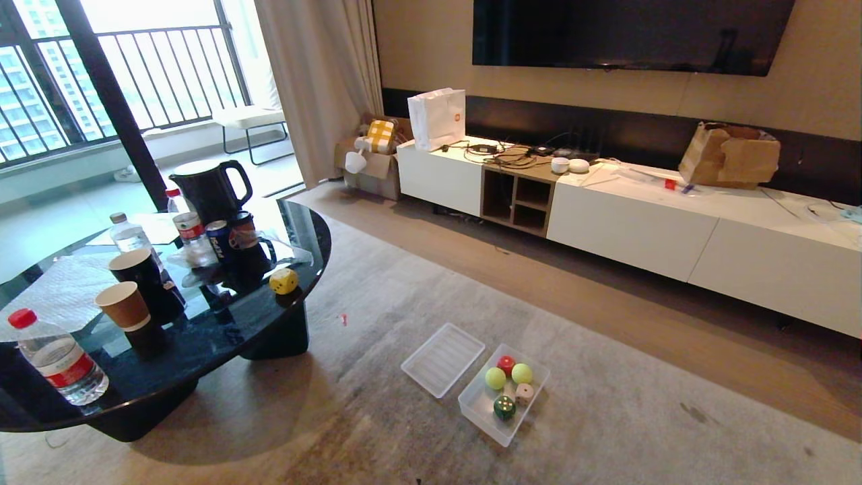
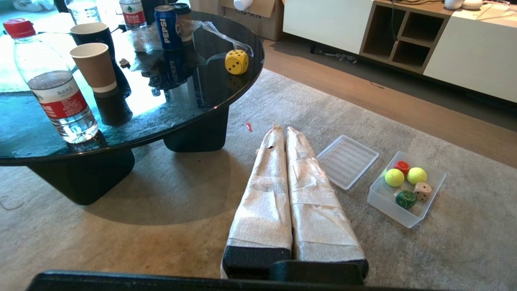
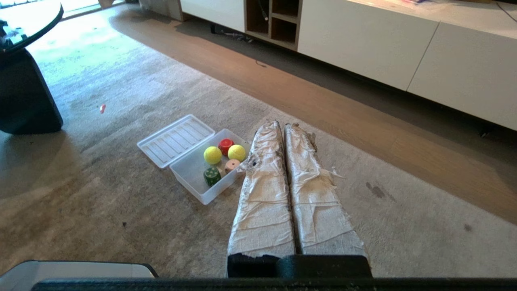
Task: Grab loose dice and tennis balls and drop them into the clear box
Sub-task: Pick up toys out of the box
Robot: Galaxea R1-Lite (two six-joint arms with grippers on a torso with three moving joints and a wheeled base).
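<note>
Risking a miss: yellow die [image 1: 283,281] stranded on table [image 1: 222,337], both grippers [image 2: 281,130] [image 3: 281,124] pressed together, far from clear box [image 1: 481,411].

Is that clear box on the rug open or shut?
Open. The clear box has no cover on; its ribbed lid lies flat beside it on the rug, and the balls and dice inside show uncovered.

Carpet [image 3: 121,210]: open on all sides of both closed jaws.
Clear box [image 3: 194,182]: on the carpet just beside the right jaws' tips, open-topped, reachable from above.
Lid [image 3: 175,139]: flat, touching the box's far side.
Yellow die [image 2: 236,62]: ahead of the left jaws near the table [image 2: 133,129] edge; Pepsi can [image 2: 167,27], paper cups [image 2: 93,66] and water bottle [image 2: 54,87] crowd behind it.
</note>
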